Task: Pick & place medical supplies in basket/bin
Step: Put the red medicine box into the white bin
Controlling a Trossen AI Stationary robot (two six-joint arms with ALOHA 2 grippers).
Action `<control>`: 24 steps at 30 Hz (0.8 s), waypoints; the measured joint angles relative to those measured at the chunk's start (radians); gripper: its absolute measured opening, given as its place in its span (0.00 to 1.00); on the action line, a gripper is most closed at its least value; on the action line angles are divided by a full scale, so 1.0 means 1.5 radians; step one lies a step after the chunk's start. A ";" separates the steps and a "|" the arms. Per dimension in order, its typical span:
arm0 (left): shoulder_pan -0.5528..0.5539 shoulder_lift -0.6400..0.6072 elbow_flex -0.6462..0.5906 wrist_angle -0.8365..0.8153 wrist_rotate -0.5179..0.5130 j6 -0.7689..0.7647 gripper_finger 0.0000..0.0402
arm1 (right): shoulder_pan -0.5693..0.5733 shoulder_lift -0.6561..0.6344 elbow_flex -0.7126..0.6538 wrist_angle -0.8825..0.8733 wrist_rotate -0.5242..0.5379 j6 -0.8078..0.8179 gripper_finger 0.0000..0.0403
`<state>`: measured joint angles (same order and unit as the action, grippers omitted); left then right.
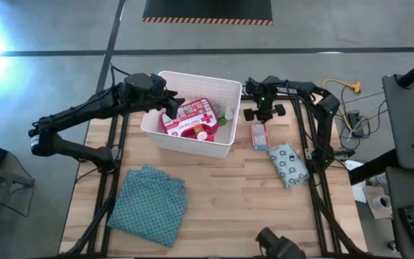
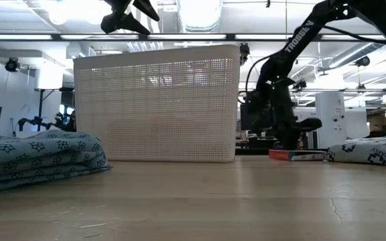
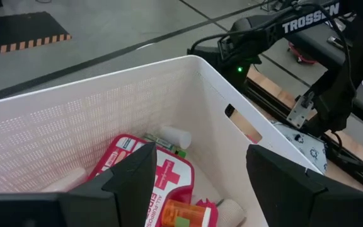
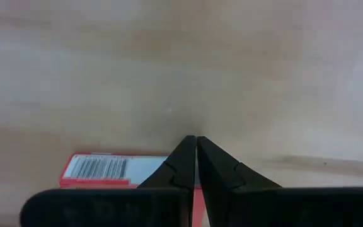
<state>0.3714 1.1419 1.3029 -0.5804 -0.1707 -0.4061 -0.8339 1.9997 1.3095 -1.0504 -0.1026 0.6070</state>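
The white slotted bin [image 1: 192, 76] stands at the table's far middle. In it lie the red-and-white first aid case [image 3: 164, 171], an orange bottle [image 3: 184, 214] and a small white bottle [image 3: 172, 135]. My left gripper [image 3: 197, 183] hangs open above the bin's left part, with nothing between its fingers. Right of the bin, the small red-blue-white box [image 1: 259, 135] lies flat on the table. My right gripper [image 4: 196, 140] is shut and points down at the box's far short edge. The pale dotted soft pack [image 1: 288, 164] lies nearer and to the right. My right gripper comes from above with its shut fingertips [image 4: 188, 151] at the small box's far short edge. Whether they touch the box or the table, I cannot tell.
A folded blue-green patterned cloth [image 1: 148, 203] lies at the table's near left. Bare wood shows in the middle between the cloth and the soft pack [image 2: 370, 150]. In the low view the bin [image 2: 156, 104] rises well above the box [image 2: 297, 155].
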 joint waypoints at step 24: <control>-0.002 0.001 0.000 0.001 0.066 0.003 0.56 | 0.148 -0.353 -0.062 -0.107 -0.028 -0.258 0.03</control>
<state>0.3690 1.1427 1.3029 -0.5797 -0.0713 -0.4015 -0.6112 1.4698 1.2163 -1.2105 -0.1443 0.2206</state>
